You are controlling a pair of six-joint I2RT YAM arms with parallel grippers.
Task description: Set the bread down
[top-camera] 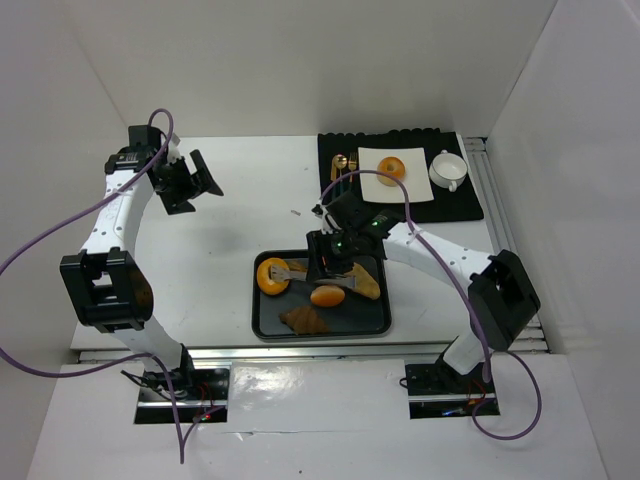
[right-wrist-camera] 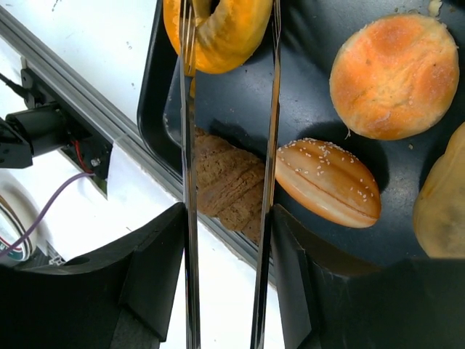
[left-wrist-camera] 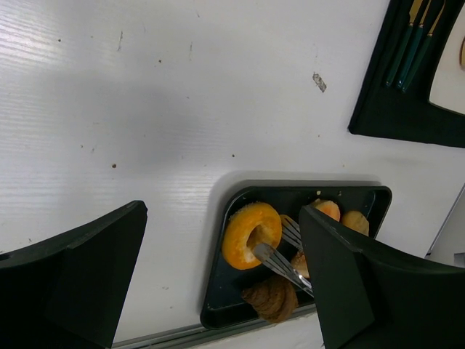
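Observation:
One bread ring (top-camera: 272,277), glossy orange with a centre hole, lies at the left end of the black tray (top-camera: 320,335); it also shows in the left wrist view (left-wrist-camera: 251,234) and the right wrist view (right-wrist-camera: 221,29). My right gripper (top-camera: 335,255) (right-wrist-camera: 227,218) is shut on metal tongs (top-camera: 298,275) (right-wrist-camera: 272,109). The tong arms straddle part of the ring, one tip over its hole (left-wrist-camera: 272,254). The second bread ring (top-camera: 391,168) lies on the white plate (top-camera: 372,160). My left gripper (top-camera: 195,180) (left-wrist-camera: 221,212) is open and empty, high over the table's left rear.
The tray also holds a round bun (top-camera: 327,295) (right-wrist-camera: 394,76), a sesame roll (right-wrist-camera: 327,182), a long roll (top-camera: 365,280) and a brown pastry (top-camera: 303,319) (left-wrist-camera: 272,298). The plate sits on a black mat (top-camera: 400,208) with gold cutlery (top-camera: 343,163) and a white cup (top-camera: 449,170).

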